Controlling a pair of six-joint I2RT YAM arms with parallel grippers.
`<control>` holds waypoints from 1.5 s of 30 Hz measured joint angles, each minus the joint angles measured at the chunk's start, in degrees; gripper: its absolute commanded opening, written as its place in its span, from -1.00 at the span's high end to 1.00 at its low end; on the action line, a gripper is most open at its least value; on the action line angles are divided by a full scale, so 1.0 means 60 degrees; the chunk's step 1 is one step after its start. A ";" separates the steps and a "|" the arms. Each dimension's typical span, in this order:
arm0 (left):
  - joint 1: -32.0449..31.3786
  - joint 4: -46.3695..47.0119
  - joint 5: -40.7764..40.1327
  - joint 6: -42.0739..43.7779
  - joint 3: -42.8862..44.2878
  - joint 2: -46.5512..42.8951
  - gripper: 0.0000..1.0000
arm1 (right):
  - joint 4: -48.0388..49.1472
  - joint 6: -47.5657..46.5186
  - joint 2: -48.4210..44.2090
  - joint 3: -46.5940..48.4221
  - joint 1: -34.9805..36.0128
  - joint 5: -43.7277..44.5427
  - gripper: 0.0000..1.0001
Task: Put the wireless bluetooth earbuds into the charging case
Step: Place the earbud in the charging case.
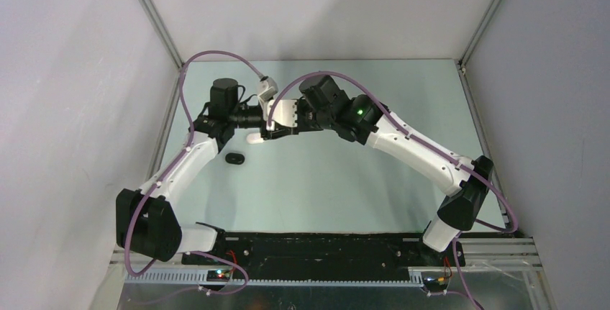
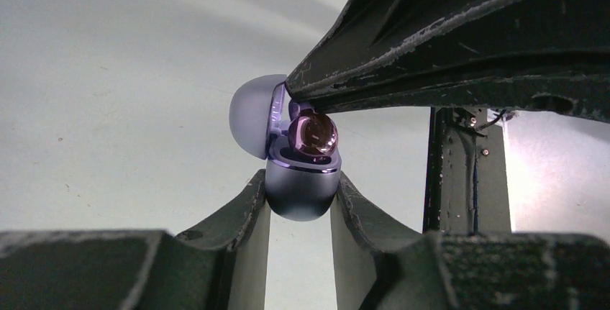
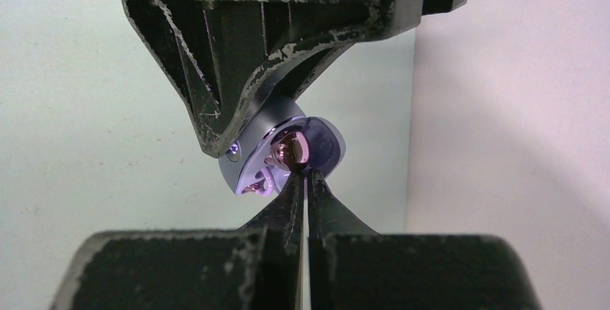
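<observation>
Firmly clamped between the left gripper's (image 2: pixel 301 180) fingers, the open lavender charging case (image 2: pixel 252 112) cradles an earbud (image 2: pixel 313 134); the right gripper's (image 3: pixel 302 180) fingers, pressed together, touch it.

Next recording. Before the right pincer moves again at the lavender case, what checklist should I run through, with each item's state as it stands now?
1. Case held: the lavender case sits clamped between the fingers of the left pincer: ok.
2. Lid swung open, clear of the mouth: ok.
3. Purple earbud over the case's mouth: ok. Fully seated: cannot tell.
4. Right pincer shut, with its tips at the earbud: ok. Whether it pinches the earbud or only presses on it: cannot tell.
5. Black case lies apart from both pincers: ok.
</observation>
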 measured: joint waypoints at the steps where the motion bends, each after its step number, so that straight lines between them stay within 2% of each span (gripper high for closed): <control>1: 0.0000 0.0007 0.0004 -0.0022 0.0000 0.0000 1.00 | 0.0007 0.0000 -0.0004 0.0000 0.0004 0.0000 1.00; 22: 0.0000 -0.0084 0.0058 -0.0055 0.0000 0.0000 1.00 | 0.0062 -0.0273 0.0000 0.0004 0.0102 0.0044 1.00; 28: 0.0004 -0.0310 -0.0007 -0.0036 0.0000 0.0000 1.00 | 0.0055 -0.0291 0.0018 0.0004 0.0138 0.0033 0.90; 33: 0.0011 -0.0481 -0.0022 0.0018 0.0000 0.0000 1.00 | 0.0036 -0.0288 0.0051 0.0007 0.0164 0.0033 1.00; 45: 0.0018 -0.0368 0.0000 -0.0284 0.0000 0.0004 1.00 | 0.0015 -0.0528 0.0055 0.0007 0.0160 0.0040 1.00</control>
